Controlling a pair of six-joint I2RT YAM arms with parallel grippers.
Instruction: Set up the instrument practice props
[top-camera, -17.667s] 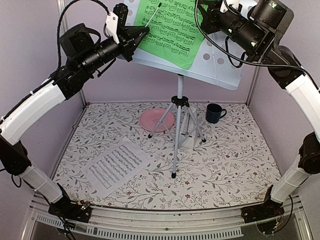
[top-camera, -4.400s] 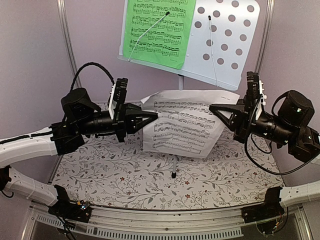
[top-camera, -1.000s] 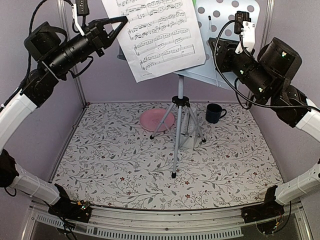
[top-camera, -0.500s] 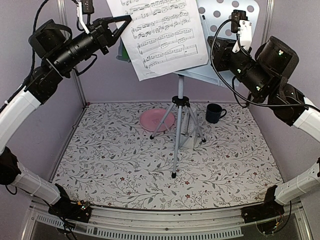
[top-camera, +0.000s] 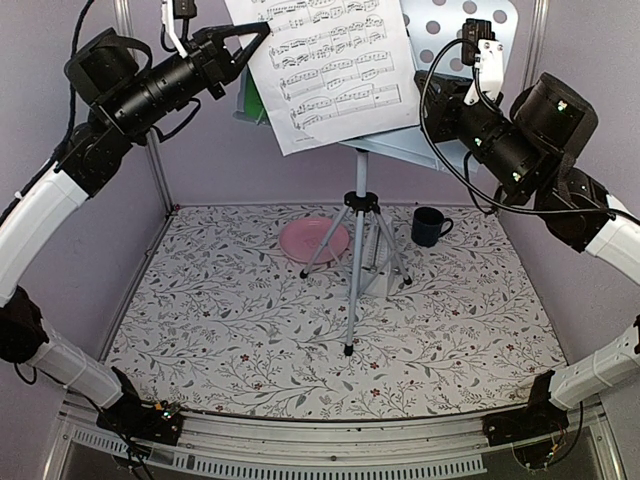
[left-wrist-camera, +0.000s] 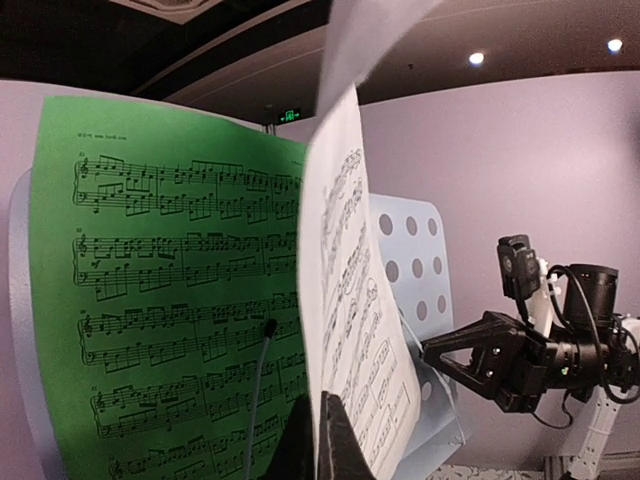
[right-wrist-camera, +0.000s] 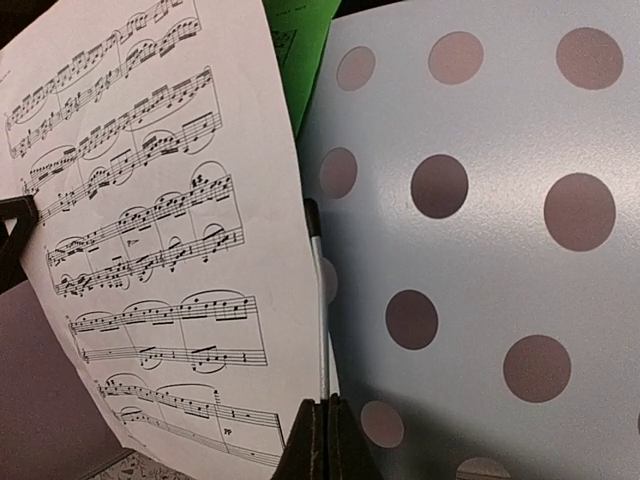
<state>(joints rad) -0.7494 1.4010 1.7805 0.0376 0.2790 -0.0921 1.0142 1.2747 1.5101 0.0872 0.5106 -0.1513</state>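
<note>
One music stand (top-camera: 355, 270), one green music sheet (left-wrist-camera: 150, 300), one white music sheet (top-camera: 330, 70), one white metronome (top-camera: 376, 280), one pink plate (top-camera: 315, 240), one blue mug (top-camera: 428, 226).

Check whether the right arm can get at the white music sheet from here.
Probably yes, once freed: the right arm ends right beside the white music sheet, but its jaws look shut on the wire page holder.

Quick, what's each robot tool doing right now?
Left tool: closed, holding the white music sheet.
Right tool: closed, seemingly pinching the page wire.
</note>
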